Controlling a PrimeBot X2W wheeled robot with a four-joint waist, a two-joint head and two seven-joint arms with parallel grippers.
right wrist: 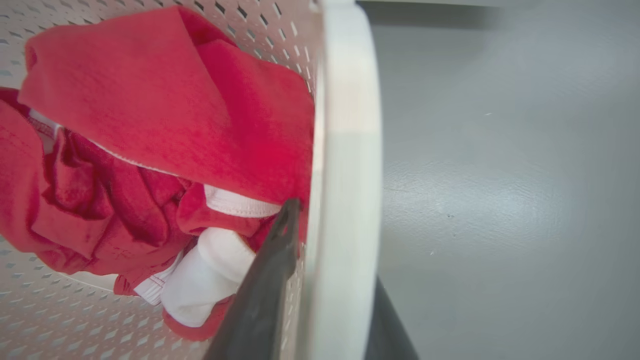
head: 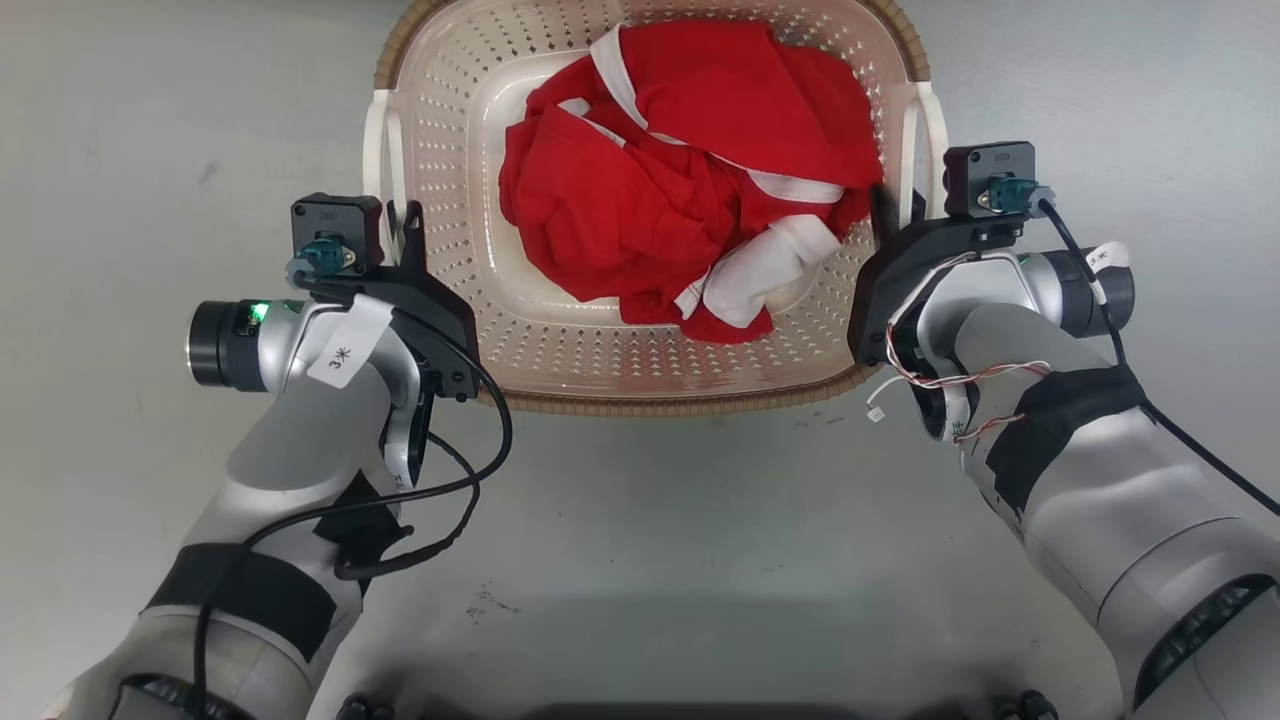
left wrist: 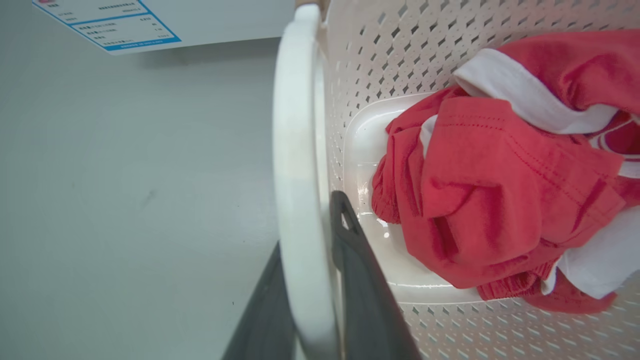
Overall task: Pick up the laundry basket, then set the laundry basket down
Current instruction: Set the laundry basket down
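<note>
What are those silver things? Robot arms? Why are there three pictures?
Yes! They are a robot's two arms, seen from a camera on its head. The other two pictures come from little cameras on its wrists, looking along the fingers. In the middle is a laundry basket with red and white clothes inside and grey floor around it. Each arm ends in a pincer with two dark fingers. The left pincer grips the left handle, the right pincer the right handle, one finger each side.

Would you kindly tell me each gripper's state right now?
Left gripper: shut on the left handle of the laundry basket.
Right gripper: shut on its right handle.
</note>
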